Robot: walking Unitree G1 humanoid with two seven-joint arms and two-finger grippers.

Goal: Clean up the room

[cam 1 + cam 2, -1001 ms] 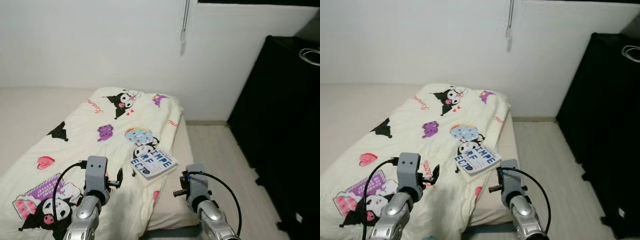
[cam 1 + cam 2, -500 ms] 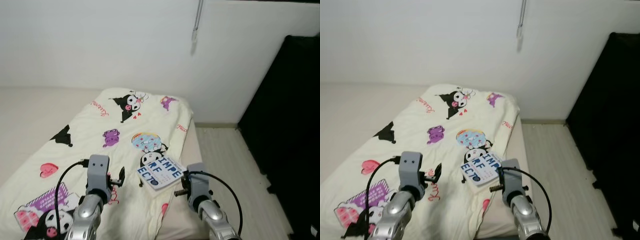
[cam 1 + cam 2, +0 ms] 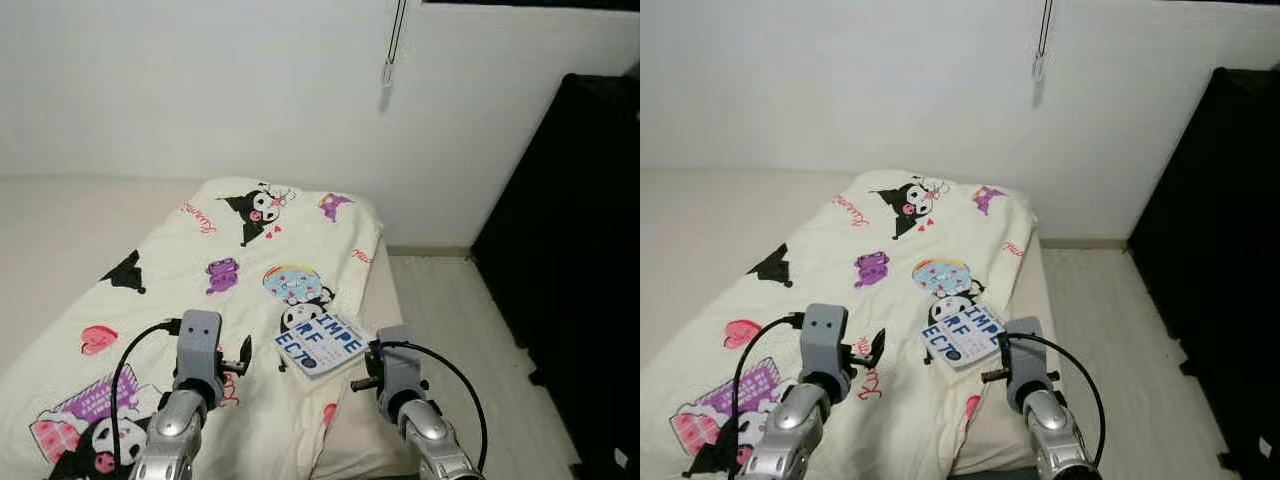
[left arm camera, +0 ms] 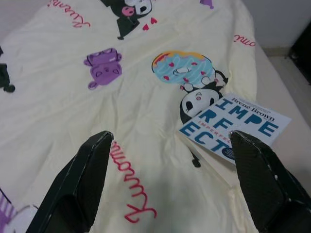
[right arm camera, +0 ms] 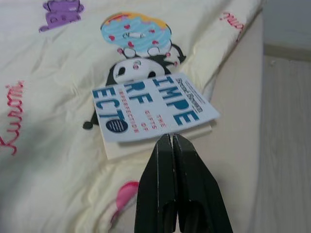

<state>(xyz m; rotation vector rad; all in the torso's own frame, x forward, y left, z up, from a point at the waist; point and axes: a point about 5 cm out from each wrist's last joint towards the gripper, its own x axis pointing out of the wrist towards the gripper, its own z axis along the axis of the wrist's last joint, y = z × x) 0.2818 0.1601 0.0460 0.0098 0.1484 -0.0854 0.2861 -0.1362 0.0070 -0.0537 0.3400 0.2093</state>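
Left claw (image 3: pixel 243 352) and right claw (image 3: pixel 358 383) hover low over the bed (image 3: pixel 160 260), flanking a book (image 3: pixel 320 343) lying flat on the cartoon-print blanket (image 3: pixel 230 230) near its right edge. From the left wrist, the fingers (image 4: pixel 80 179) stand spread wide. From the right wrist, fingertips (image 5: pixel 171 145) are pressed together, just short of the book (image 5: pixel 150 107).

The duvet (image 3: pixel 200 270) is pale cream, printed all over with black-and-white cartoon characters, purple critters, pink hearts, red script and a blue-frosted donut. The book (image 3: pixel 321 344) lying on it has a white cover with big blue block letters. Beside the bed, the wall (image 3: pixel 200 90) is plain white, the cabinet (image 3: pixel 580 250) is solid black, and the floor (image 3: pixel 450 310) is light wood-grain.
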